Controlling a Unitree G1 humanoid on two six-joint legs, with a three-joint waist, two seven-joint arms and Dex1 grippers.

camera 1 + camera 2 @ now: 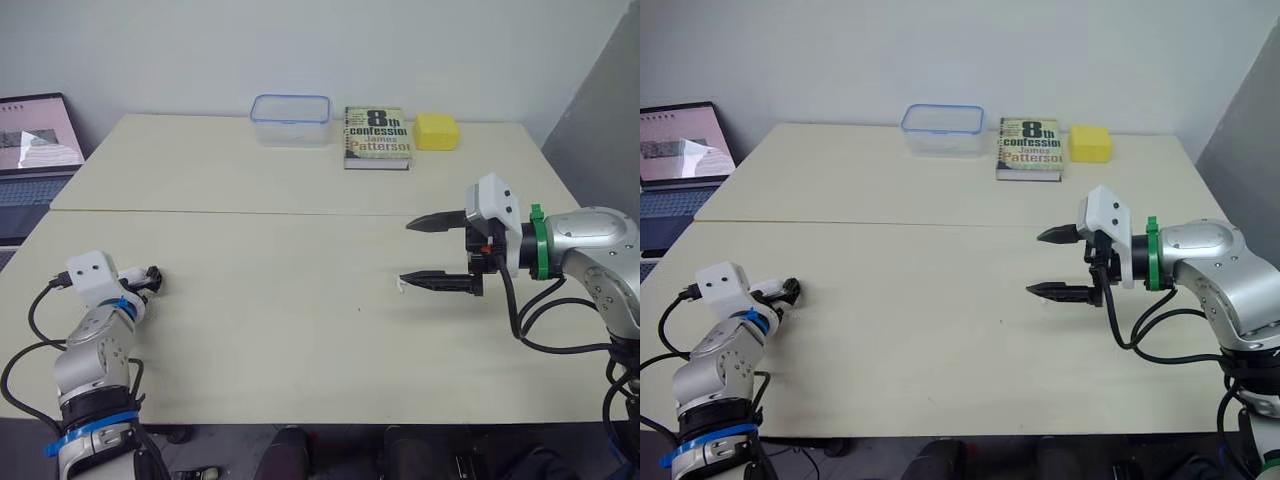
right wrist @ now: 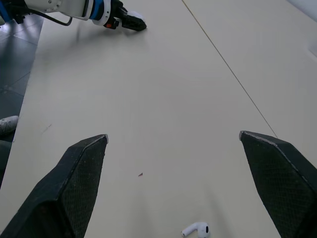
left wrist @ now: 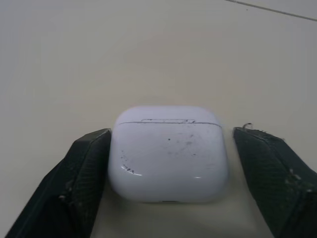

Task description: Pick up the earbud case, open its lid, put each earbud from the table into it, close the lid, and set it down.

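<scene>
Bracketing the earbud case (image 3: 168,153) with my left gripper (image 1: 150,280), my right gripper (image 1: 406,252) released near an earbud (image 1: 400,287).

From the head views, my left gripper lies low on the near left part of the table (image 1: 280,330), and my right gripper hangs over the near right part, fingers wide apart, with the small white earbud on the tabletop just beside its lower fingertip. A clear container (image 1: 290,118), a book (image 1: 377,137) and a yellow block (image 1: 437,131) line the far edge. My left wrist view has the white case resting on the table, lid shut, between my unclenched fingers (image 3: 81,178): one touches its side or nearly so, the other stands off. My right wrist view has the earbud lying on the table between my spread fingers, touching neither.
</scene>
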